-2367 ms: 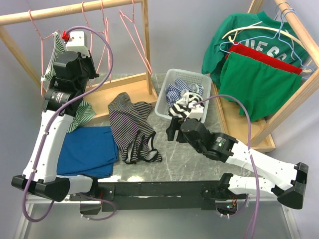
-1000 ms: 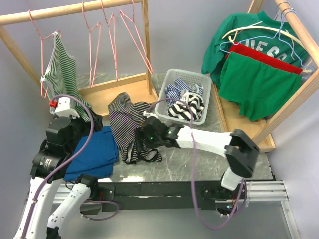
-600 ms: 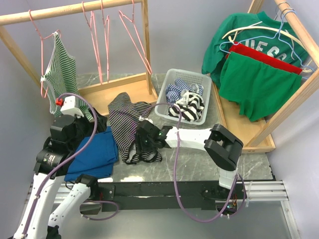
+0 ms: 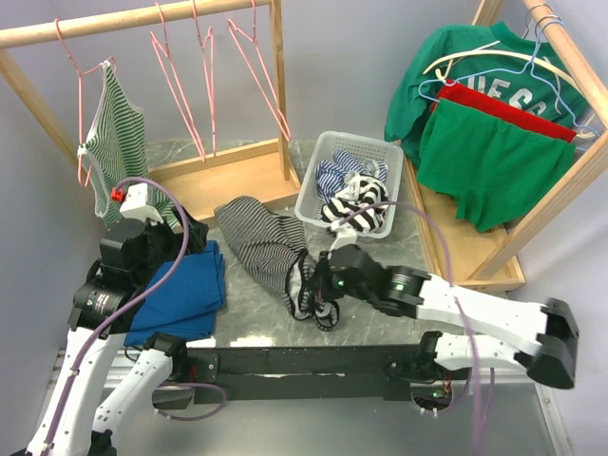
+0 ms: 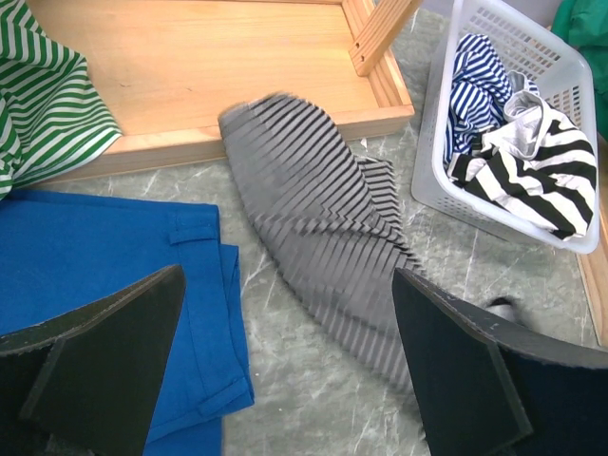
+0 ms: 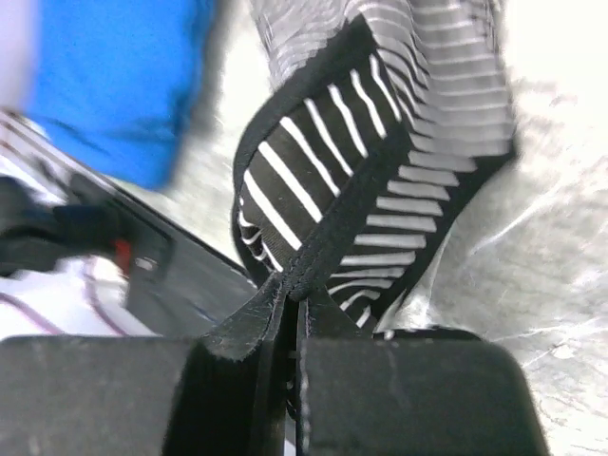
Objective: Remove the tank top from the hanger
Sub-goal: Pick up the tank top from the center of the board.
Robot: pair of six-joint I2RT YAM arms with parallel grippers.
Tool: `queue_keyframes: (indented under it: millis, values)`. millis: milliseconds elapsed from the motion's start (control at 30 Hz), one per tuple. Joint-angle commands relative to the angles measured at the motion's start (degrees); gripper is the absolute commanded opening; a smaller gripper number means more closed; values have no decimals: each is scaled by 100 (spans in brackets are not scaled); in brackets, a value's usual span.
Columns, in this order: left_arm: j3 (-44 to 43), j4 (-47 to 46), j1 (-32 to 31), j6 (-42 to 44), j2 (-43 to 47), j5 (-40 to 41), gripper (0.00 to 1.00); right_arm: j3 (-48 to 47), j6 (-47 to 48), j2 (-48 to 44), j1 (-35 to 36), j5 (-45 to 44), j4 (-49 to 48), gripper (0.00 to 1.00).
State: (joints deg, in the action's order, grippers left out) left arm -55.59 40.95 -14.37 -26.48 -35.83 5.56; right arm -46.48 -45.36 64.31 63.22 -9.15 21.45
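Green-striped tank top (image 4: 112, 142): hanging on pink hanger (image 4: 80, 104), left rack.
Right gripper (image 6: 290, 296): clenched on the hem of a black-and-white striped garment (image 6: 351, 190).
Left gripper (image 5: 287, 285): spread wide, holding nothing, above blue cloth (image 5: 85, 266).

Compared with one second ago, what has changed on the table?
The right gripper shut on the black-and-white striped fabric top and dragged it toward the near edge. The left gripper stayed open; the green-striped tank top still hangs on its pink wire hanger.
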Motion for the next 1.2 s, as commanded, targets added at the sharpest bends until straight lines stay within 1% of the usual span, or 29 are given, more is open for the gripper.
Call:
queue_keyframes:
  millis: [0,33,67,133,167,233,267,333,367,467,533,567,600,633,667,700,733,800,833,933,1033,1167]
  values:
    - [22,-272,13,-50,15,-126,96,-387,194,-306,-11,-614,131,0]
    - [5,-280,22,-59,15,-126,96,-562,412,-158,-55,-597,140,0]
    - [5,-298,13,-76,15,-143,96,-1008,519,270,-116,-580,166,0]
    - [-57,-298,22,-77,15,-143,96,-1528,834,808,-187,-562,289,0]
    - [-66,-289,22,-77,24,-143,96,-2035,932,1368,-300,-527,289,0]
    - [-101,-272,22,-68,15,-134,96,-2530,1134,1924,-503,-335,202,0]
    - [-110,-263,13,-68,24,-143,96,-2959,1170,2466,-599,-38,132,0]
    - [-101,-237,22,-77,41,-143,96,-3374,1231,2997,-890,245,17,0]
    - [-110,-228,22,-85,59,-161,96,-3733,1232,3486,-943,264,34,0]
    - [-127,-175,13,-112,85,-169,96,-4201,1232,4235,-1110,422,131,0]
    - [-110,-201,13,-121,129,-205,96,-4325,1249,4492,-1171,659,61,8]
    - [-101,-210,22,-103,129,-205,96,-4387,1284,4667,-1172,712,43,17]
    - [-101,-210,22,-103,121,-213,96,-4396,1284,4739,-1172,773,8,46]
    - [-92,-210,22,-94,112,-222,96,-4379,1337,4800,-1172,809,-18,61]
    - [-92,-228,13,-86,103,-205,96,-4352,1372,4905,-1163,809,-36,71]
    - [-57,-236,13,-77,94,-213,96,-4361,1398,4959,-1172,801,42,88]
    - [-57,-254,22,-68,94,-213,96,-4370,1494,4994,-1180,783,87,98]
    - [-39,-289,22,-68,77,-240,96,-4439,1609,5117,-1172,801,349,100]
    - [-39,-298,13,-59,68,-249,96,-4466,1688,5144,-1163,574,429,100]
    - [-22,-298,22,-24,59,-231,96,-4536,1933,5249,-1154,380,710,100]
    - [-22,-307,22,-6,41,-213,96,-4642,2154,5468,-1137,388,957,100]
    - [-4,-333,22,11,33,-196,96,-4800,2339,5784,-944,178,992,100]
